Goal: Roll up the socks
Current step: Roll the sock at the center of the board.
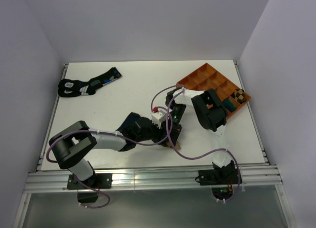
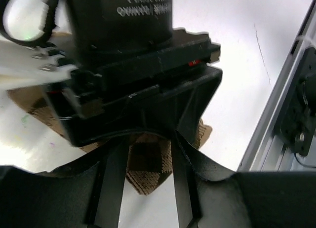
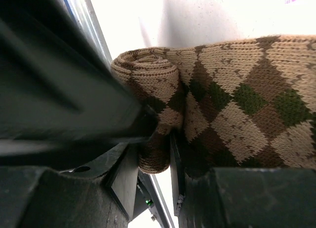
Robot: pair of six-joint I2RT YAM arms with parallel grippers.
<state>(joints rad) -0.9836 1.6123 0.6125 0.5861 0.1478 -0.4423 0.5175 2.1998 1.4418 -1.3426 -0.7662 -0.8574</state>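
Lest its coil unwind, my right tool (image 3: pixel 155 154) clamps the long tan argyle knit sock (image 3: pixel 237 90); the left tool (image 2: pixel 148 156) I cannot judge.

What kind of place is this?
Probably a robot lab bench, not a home: left arm and right arm bolted to a metal rail, plain white panels walling the table, an orange sorting tray.

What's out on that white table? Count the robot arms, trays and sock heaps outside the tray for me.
Robot arms: 2, left arm, right arm
Orange tray: 1
Sock heaps outside tray: 3, tan argyle sock, black socks, dark navy sock
Total: 6
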